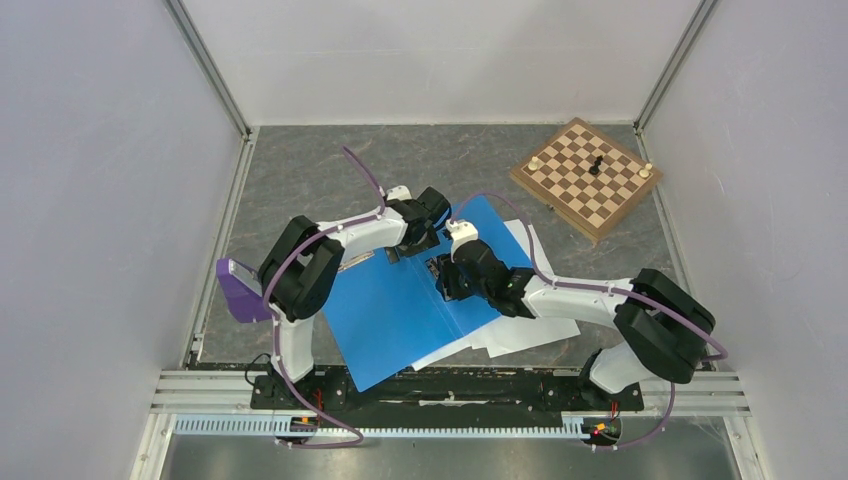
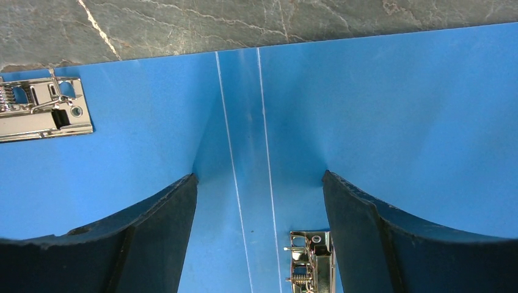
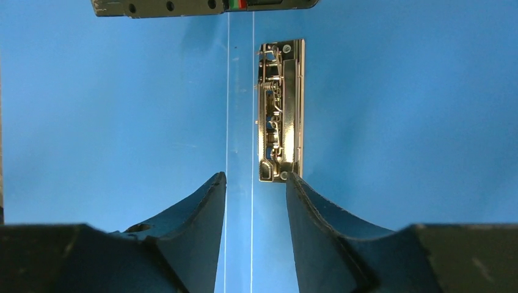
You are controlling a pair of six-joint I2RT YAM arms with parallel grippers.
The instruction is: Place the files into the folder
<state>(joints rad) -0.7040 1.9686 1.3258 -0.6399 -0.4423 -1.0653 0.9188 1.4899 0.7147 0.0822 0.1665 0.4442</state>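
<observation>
The blue folder (image 1: 400, 310) lies open and flat on the grey table. The files (image 1: 530, 335) are white sheets lying under its right half, with edges sticking out at the right and near side. My left gripper (image 1: 408, 248) is open wide over the far end of the folder's spine (image 2: 244, 122), with both fingers down at the blue surface. My right gripper (image 1: 445, 278) is open with a narrower gap, straddling the spine (image 3: 239, 122) just short of a metal clip (image 3: 281, 110). Another clip (image 2: 46, 110) shows in the left wrist view.
A wooden chessboard (image 1: 585, 175) with a few pieces stands at the back right. A purple object stands beside the left arm near the left wall. Metal rails run along the table's sides and near edge.
</observation>
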